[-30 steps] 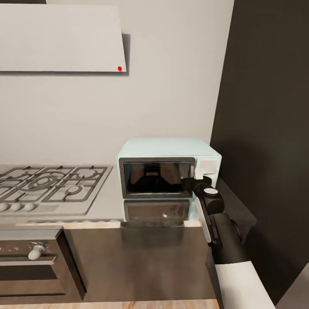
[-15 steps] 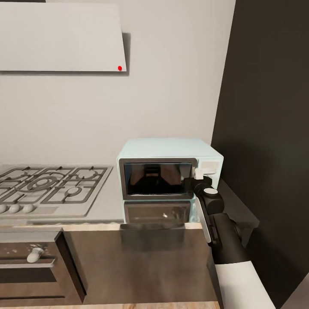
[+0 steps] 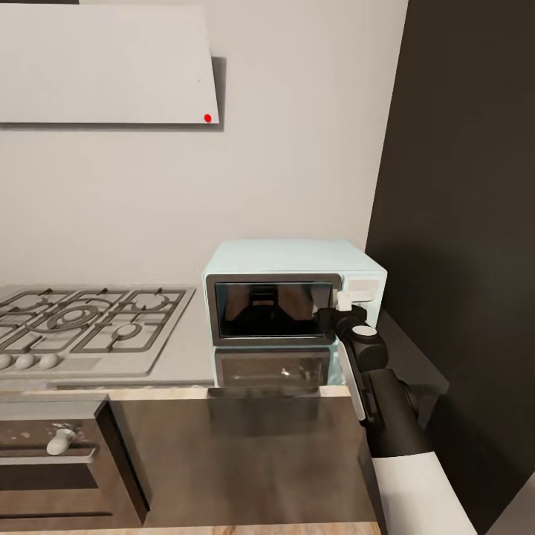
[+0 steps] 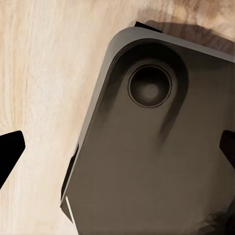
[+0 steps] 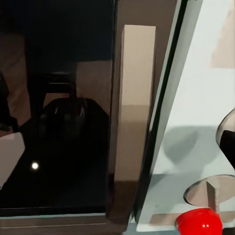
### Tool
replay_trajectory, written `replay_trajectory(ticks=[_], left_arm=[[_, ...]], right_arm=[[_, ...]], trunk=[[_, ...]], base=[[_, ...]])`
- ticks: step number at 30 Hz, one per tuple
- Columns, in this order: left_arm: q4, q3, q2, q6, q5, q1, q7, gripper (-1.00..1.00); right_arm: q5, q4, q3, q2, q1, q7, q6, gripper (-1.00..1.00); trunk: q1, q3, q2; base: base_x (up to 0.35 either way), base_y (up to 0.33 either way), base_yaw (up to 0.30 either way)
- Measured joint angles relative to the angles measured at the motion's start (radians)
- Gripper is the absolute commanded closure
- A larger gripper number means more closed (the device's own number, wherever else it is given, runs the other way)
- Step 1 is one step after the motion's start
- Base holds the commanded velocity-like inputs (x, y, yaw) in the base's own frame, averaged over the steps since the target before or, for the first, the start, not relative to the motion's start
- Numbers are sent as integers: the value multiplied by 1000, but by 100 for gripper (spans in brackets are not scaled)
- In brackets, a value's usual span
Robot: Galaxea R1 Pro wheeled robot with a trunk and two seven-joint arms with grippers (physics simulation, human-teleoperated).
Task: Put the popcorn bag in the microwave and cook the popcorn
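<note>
The pale mint-blue microwave (image 3: 293, 256) stands on the grey countertop (image 3: 189, 349) by the wall, its dark glass door (image 3: 271, 308) closed. My right gripper (image 3: 336, 316) hovers at the door's right edge, open, just in front of the pale upright handle (image 5: 134, 107). One dark fingertip (image 5: 227, 142) shows beside the white button panel (image 5: 196, 98), which carries a red button (image 5: 198, 223). The popcorn bag is out of view. My left gripper (image 4: 117, 152) hangs open over the robot's dark base (image 4: 161, 161) and the wood floor (image 4: 44, 73).
A steel gas hob (image 3: 89, 319) lies left of the microwave under a flat white hood (image 3: 104, 67). A dark oven with knobs (image 3: 52, 461) sits below the hob. A tall dark cabinet (image 3: 468, 223) closes off the right side, close to my right arm.
The head view shifted slightly a second ago, so the camera moved. Since then nothing has visibly changed; the right gripper stays at the door's handle edge.
</note>
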Motion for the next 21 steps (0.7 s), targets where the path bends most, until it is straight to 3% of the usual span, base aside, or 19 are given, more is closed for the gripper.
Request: replay_trajectory(ticks=[1, 2, 6, 7, 9, 21], left_arm=[[0, 0, 0, 0, 0, 0, 0, -100], [0, 0, 0, 0, 0, 0, 0, -100], [0, 0, 0, 0, 0, 0, 0, -100], [0, 0, 0, 0, 0, 0, 0, -100], [0, 0, 0, 0, 0, 0, 0, -100], [0, 0, 0, 0, 0, 0, 0, -100]], right_arm=[[-1, 0, 0, 0, 0, 0, 0, -100], [-1, 0, 1, 0, 0, 1, 0, 100], [-4, 1, 2, 0, 0, 0, 0, 100], [29, 3, 1, 0, 0, 0, 4, 100], [51, 4, 0, 0, -1, -2, 6, 100], [55, 8, 0, 0, 0, -11, 1, 100]], trunk=[[0, 0, 0], [0, 0, 0], [0, 0, 0], [0, 0, 0], [0, 0, 0], [0, 0, 0]], base=[[0, 0, 0], [0, 0, 0], [0, 0, 0], [0, 0, 0], [0, 0, 0], [0, 0, 0]])
